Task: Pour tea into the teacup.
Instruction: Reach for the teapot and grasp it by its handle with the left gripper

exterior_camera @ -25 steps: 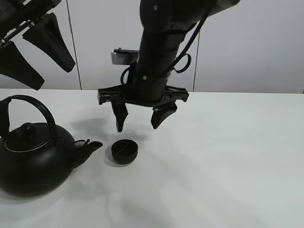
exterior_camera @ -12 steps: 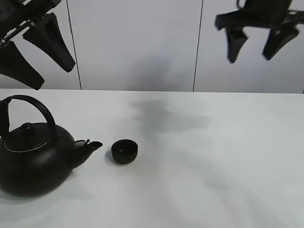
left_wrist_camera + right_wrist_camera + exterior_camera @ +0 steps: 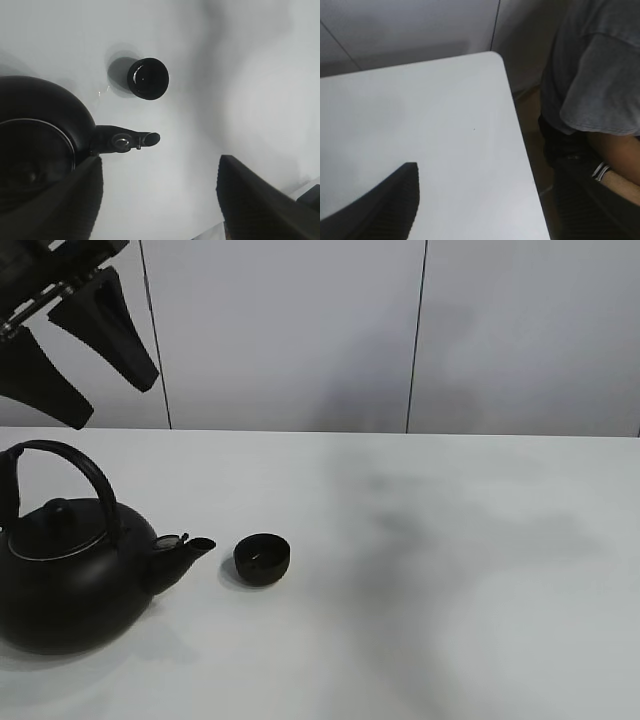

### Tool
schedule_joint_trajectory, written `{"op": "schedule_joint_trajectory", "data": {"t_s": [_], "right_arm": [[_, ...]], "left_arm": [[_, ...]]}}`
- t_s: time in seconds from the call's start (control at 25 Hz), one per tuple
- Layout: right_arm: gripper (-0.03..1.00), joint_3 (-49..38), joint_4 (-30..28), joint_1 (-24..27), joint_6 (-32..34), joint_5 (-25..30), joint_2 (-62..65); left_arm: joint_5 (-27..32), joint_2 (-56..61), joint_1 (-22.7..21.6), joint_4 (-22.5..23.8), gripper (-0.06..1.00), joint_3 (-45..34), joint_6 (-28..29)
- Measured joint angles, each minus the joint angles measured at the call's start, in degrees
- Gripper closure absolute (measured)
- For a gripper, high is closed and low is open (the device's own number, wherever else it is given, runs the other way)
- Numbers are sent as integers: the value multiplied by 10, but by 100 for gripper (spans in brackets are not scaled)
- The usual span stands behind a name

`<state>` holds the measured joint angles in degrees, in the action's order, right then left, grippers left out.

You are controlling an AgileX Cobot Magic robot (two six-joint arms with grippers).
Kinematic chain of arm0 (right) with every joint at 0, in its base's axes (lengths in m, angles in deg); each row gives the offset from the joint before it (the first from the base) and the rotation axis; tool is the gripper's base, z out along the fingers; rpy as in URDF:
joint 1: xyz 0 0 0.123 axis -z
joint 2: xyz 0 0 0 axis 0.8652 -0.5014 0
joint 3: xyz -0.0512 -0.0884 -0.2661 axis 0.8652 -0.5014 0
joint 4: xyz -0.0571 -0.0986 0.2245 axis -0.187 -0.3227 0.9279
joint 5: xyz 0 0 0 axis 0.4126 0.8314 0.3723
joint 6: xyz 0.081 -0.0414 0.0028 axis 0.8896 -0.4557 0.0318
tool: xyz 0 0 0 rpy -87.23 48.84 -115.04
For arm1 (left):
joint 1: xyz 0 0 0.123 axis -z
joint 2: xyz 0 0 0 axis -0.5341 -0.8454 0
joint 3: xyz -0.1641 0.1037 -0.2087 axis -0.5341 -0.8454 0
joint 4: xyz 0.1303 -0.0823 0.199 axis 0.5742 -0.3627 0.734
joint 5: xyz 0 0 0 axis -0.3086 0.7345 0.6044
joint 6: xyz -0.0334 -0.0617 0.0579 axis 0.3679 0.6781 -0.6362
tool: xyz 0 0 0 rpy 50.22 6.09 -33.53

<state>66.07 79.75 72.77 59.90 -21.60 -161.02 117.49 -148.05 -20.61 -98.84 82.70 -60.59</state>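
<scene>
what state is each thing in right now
kettle, upright on the table, lid on, not held
teacup, upright beside the spout, not touching it; fill unclear
left claw, open, empty, raised above the kettle
right claw, open, empty, near the table's corner
tea, no stream visible

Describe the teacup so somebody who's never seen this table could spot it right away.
On the white table, find the big black kettle with the arched handle at the left of the high view. Just beyond the tip of its spout, not touching it, sits the teacup: small, round, matte black, handleless and open-topped, far smaller than the kettle.
</scene>
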Motion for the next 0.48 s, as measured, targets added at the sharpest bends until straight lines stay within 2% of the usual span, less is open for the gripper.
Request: {"op": "schedule_joint_trajectory", "data": {"t_s": [0.08, 0.2, 0.48], "right_arm": [[45, -5, 0, 21, 0, 2, 51], [45, -31, 7, 23, -2, 5, 145], [45, -125, 68, -22, -8, 17, 415]], "left_arm": [[0, 0, 0, -1, 47, 0, 0], [0, 0, 0, -1, 47, 0, 0], [0, 0, 0, -1, 47, 0, 0]]}}
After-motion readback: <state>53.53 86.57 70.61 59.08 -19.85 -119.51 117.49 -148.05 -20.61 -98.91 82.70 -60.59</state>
